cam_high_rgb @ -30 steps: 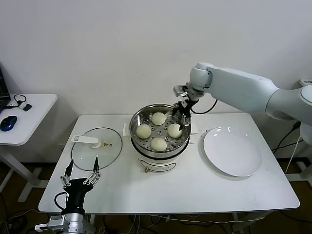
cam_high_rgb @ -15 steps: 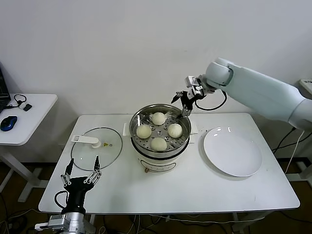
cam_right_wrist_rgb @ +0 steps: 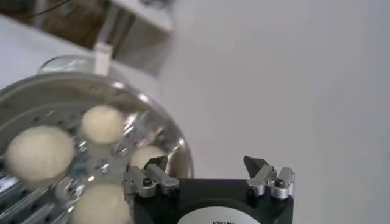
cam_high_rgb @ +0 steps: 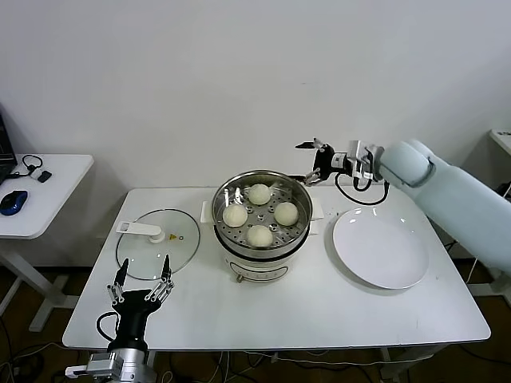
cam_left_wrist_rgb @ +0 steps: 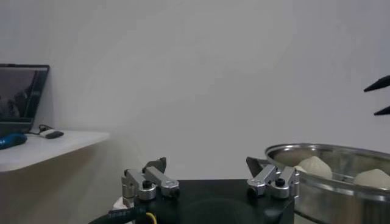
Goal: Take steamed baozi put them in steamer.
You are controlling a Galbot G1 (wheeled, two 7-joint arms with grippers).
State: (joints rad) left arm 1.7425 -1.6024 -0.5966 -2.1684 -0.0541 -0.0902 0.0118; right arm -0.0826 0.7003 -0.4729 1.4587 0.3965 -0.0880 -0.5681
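Stainless-steel steamer [cam_high_rgb: 262,231] stands at the middle of the white worktop [cam_high_rgb: 319,311], toward its back edge, with four steamed baozi [cam_high_rgb: 260,215] resting apart on its perforated tray. Beside it toward the left edge lies a glass lid [cam_high_rgb: 157,243]; toward the right edge, a white plate [cam_high_rgb: 381,249]. Right end effector [cam_high_rgb: 310,162] hangs above the steamer's back rim, fingers spread wide, holding nothing. Left end effector [cam_high_rgb: 142,278] sits at the front-left corner, open and empty.

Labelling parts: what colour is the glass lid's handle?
White; the lid's handle shows best in the head view.
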